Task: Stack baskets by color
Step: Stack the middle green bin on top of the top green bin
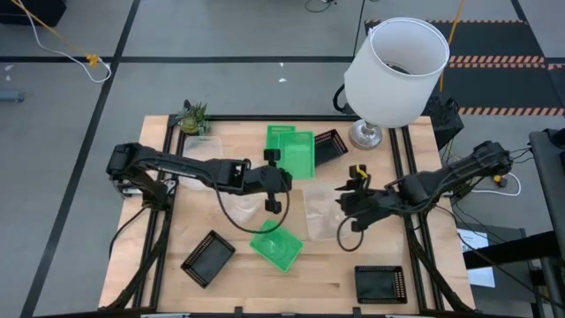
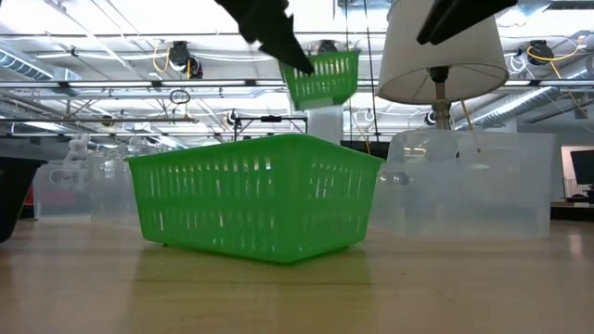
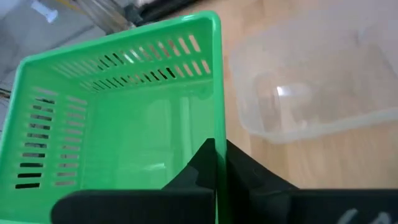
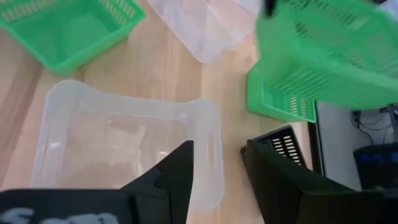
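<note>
The left gripper [image 3: 214, 163] is clamped on the thin rim of a light, stiff green basket [image 1: 298, 155], lifted beside the lamp [image 1: 393, 62], while the right gripper [image 4: 217, 163] hangs spread over a flexible clear basket [image 4: 118, 140] nearer the table's middle.

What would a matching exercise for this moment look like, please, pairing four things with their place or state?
Things:
1. left gripper
2. right gripper
3. potted plant
4. lamp

Places or states:
A. jaws part open, well above the clear basket
B. at a corner of the table, on the left arm's side
C. jaws shut on the rim of a green basket
D. white-shaded, on the right arm's side

Pairs: 1-C, 2-A, 3-B, 4-D
</note>
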